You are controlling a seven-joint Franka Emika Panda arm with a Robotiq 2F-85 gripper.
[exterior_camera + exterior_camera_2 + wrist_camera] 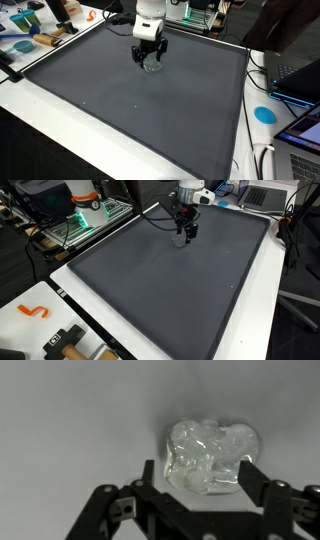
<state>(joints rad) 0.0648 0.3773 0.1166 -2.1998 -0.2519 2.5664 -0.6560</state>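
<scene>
A white desk [40, 130] fills both exterior views, and a large dark grey mat [130, 100] covers nearly all of it, leaving only a pale border. Laptops [300, 75] and cables crowd one edge. A rack of electronics lit green [85, 222] stands beyond another.

The white robot arm [148, 15] reaches down over the far part of the mat, close to its edge. Its black pincer [149, 60] points straight down and sits low over the surface.

In the wrist view the pincer [200, 468] stands wide, with a dark finger [150, 472] on each side of a crumpled lump of clear plastic [210, 450]. The lump lies on the mat between them and nearly fills the gap. The pads do not press on it.

Smaller things lie apart: a blue disc on the white border and an orange squiggle [33, 311] on a separate white table.
</scene>
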